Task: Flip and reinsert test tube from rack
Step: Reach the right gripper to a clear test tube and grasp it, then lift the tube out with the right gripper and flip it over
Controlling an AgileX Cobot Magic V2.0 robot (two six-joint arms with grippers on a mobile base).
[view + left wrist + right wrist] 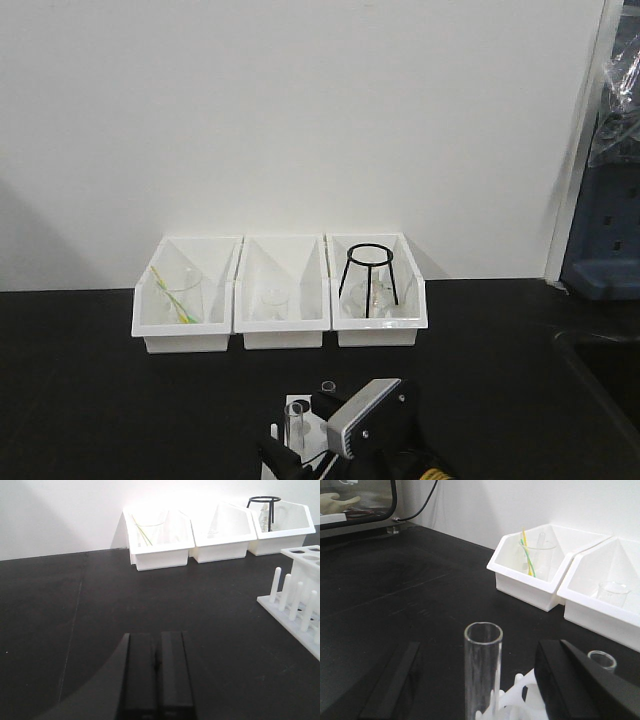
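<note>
Closest to the right wrist lens, right gripper (483, 644) spread wide and gripping nothing, one black finger (395, 680) low on the left, the other low on the right. Upright between those fingers and touching neither: test tube (482, 670), clear glass, rimmed mouth up, standing in rack (512, 702), with a broad patch of white plastic showing beside its foot. Just beyond the right-hand finger and partly hidden by it, rim of thinner clear tube (601, 659), apparently in the same rack. From the left wrist lens, left gripper (156, 637) closed, two black fingers pressed side by side with nothing between them, facing across bare black table (100, 605), well to the left of the rack's flat base and its upright white pegs (299, 600). From the front, grey camera housing (362, 418) of the right arm blocking much of the rack. Farther back, against white wall (300, 100), three white bins touching in a row: left bin (187, 340) with a glass beaker (183, 297) holding yellow and green sticks (172, 296); middle bin (282, 338) with a small beaker (274, 303); right bin (377, 335) with a black wire tripod stand (368, 264). Far right, blue object (605, 255), cut off by the frame edge and not identifiable.
</note>
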